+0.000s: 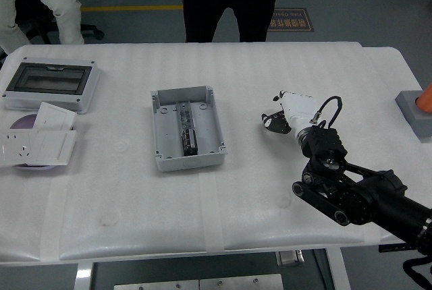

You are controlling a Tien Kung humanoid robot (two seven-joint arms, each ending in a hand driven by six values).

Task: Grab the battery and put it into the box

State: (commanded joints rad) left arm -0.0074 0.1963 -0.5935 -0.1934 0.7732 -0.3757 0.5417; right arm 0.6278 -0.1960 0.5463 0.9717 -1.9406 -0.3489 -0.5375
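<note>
An open grey box (186, 128) lies left of the table's middle, its lid off. Inside it, a small black part that looks like the battery (190, 143) sits on the centre rail, toward the near end. My right hand (273, 121), white-backed with black fingers (270, 123), hovers over the table well right of the box. Its fingers hang loosely bent and hold nothing that I can see. The black right arm (358, 195) comes in from the lower right corner. My left arm does not show.
A closed grey enclosure with a dark window (50, 85) stands at the far left. White socket plates (37, 146) lie in front of it. A grey block with an orange piece (418, 111) sits at the right edge. A person in black (229, 3) stands at the far side.
</note>
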